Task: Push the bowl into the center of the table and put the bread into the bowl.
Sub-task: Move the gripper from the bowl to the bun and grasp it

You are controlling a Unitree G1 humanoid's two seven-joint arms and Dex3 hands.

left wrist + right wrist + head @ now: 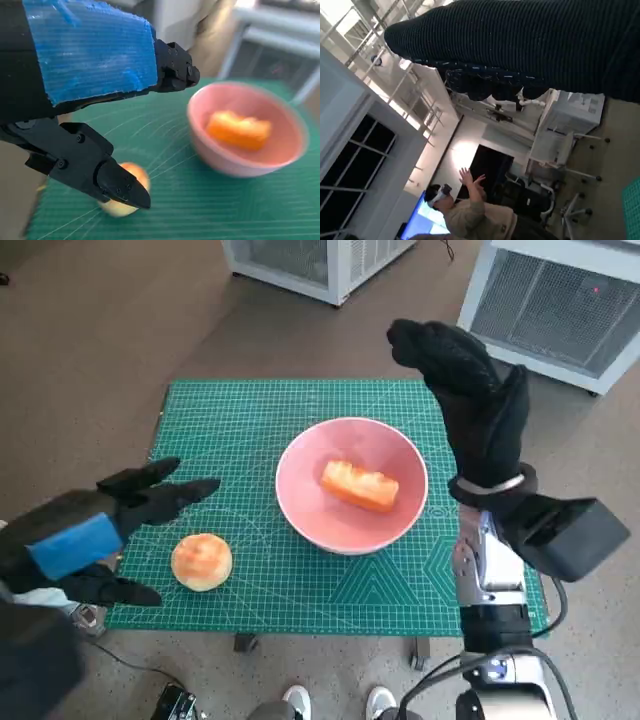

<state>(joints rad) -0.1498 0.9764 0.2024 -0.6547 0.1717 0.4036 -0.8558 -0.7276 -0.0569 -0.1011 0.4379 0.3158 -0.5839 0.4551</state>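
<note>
A pink bowl (pixel 352 486) stands near the middle of the green cutting mat (pixel 240 430), with an orange piece of bread (pixel 359 486) lying inside it. A round bun (pixel 201 561) lies on the mat near the front left. My left hand (pixel 105 525) hovers open just left of the bun, fingers spread and pointing toward the bowl. In the left wrist view its fingers (pixel 120 186) hang over the bun (pixel 125 192), with the bowl (pixel 247 130) and the bread (pixel 239 130) beyond. My right hand (pixel 465 400) is raised above the bowl's right side, holding nothing.
The mat covers the small table, whose front edge (pixel 300 632) is close to the bun. White cabinets (pixel 560 300) stand behind at the right. Feet (pixel 335 702) show below the table. A person (pixel 470 212) with raised hands appears in the right wrist view.
</note>
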